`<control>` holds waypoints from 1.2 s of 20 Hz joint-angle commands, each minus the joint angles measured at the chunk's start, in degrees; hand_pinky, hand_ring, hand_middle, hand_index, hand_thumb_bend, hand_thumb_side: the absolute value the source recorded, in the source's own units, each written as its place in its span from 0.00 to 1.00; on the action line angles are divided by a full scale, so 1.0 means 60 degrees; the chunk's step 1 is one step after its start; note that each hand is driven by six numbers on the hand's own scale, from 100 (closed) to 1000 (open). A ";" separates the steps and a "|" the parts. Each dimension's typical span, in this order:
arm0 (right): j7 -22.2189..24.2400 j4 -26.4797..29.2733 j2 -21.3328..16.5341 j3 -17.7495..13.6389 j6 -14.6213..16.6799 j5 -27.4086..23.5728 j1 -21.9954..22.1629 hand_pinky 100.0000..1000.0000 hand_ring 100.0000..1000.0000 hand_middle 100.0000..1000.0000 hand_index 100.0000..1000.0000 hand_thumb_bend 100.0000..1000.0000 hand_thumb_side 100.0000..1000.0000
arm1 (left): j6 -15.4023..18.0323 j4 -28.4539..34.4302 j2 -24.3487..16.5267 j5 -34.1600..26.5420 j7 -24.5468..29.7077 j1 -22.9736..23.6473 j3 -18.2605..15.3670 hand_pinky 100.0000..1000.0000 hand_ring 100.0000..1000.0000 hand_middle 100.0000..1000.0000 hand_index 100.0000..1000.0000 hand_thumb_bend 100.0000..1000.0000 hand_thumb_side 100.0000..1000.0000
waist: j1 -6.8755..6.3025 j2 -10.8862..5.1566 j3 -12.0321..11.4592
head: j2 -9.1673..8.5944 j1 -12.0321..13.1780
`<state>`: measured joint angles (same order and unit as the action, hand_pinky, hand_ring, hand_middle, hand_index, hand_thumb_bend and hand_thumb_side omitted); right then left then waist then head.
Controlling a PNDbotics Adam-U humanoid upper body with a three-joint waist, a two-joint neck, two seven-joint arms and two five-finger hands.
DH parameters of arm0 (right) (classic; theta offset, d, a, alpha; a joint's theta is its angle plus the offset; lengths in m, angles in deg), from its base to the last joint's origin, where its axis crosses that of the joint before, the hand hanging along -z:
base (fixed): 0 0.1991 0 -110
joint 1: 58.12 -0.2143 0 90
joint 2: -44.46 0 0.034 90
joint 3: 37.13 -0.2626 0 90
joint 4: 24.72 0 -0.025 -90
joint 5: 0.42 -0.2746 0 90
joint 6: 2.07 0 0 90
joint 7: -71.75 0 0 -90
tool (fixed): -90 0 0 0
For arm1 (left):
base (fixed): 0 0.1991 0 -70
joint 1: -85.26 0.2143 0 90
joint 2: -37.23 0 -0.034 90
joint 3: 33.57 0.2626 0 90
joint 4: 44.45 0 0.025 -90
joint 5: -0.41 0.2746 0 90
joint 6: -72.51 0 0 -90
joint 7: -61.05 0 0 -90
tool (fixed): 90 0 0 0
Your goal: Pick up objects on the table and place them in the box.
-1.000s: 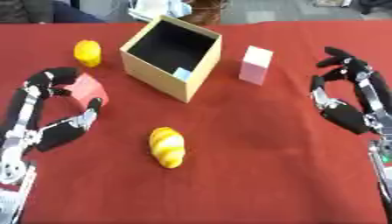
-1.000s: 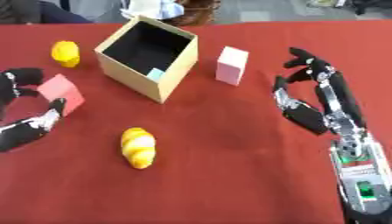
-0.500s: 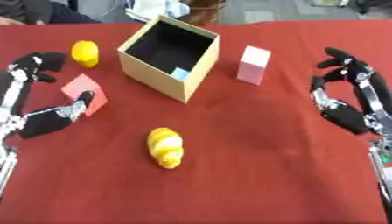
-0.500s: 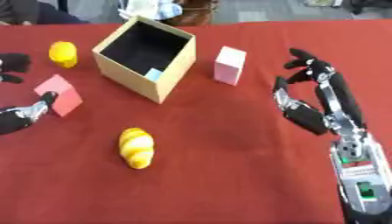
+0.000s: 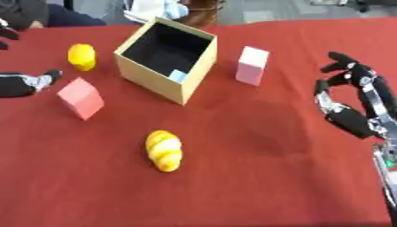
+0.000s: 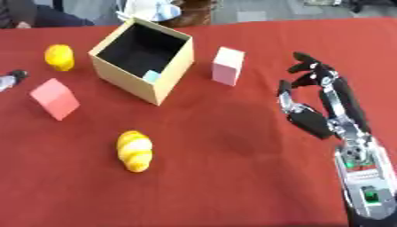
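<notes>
Left eye view: square cardboard box, ridged yellow croissant, red cloth.

Box mid-table, cube to its left, block right.

Looks to me like a robot test lab: my worktop wears a plain red cloth, laid out with toy props, a pink cube, a plastic croissant, an open cardboard box. Grey floor behind, a seated person at the far edge.
</notes>
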<state>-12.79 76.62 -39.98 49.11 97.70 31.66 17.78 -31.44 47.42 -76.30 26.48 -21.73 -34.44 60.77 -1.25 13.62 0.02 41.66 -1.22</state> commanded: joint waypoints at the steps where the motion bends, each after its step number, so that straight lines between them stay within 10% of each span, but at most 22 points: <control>1: 0.0037 0.0076 -0.0228 0.0041 0.0054 -0.0118 -0.0089 0.66 0.57 0.68 0.93 0.00 0.51 | -0.0444 -0.0672 -0.0797 0.0068 0.0437 -0.0642 0.0210 0.71 0.75 0.74 0.85 0.55 0.09 | -0.0141 -0.0283 0.0095 | -0.0144 0.0120; 14: 0.0157 -0.0006 -0.0275 0.0190 0.0153 -0.0209 -0.0122 0.66 0.57 0.68 0.93 0.00 0.53 | -0.0627 -0.4236 0.0405 0.2206 0.2454 -0.3131 0.0505 0.70 0.72 0.73 0.85 0.57 0.01 | -0.0080 -0.0197 0.0326 | -0.0175 0.0262; 24: 0.0206 -0.0037 -0.0288 0.0263 0.0208 -0.0252 -0.0183 0.66 0.57 0.68 0.93 0.00 0.53 | -0.0075 -0.6909 0.1334 0.3849 0.1385 -0.4150 0.0213 0.68 0.69 0.70 0.83 0.56 0.00 | -0.0059 -0.0126 0.0486 | -0.0233 0.0419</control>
<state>-11.69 75.78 -40.43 50.63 98.77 30.54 17.38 -32.37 7.08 -67.41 48.31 -12.24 -57.96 62.92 -1.35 13.68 2.90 41.02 1.05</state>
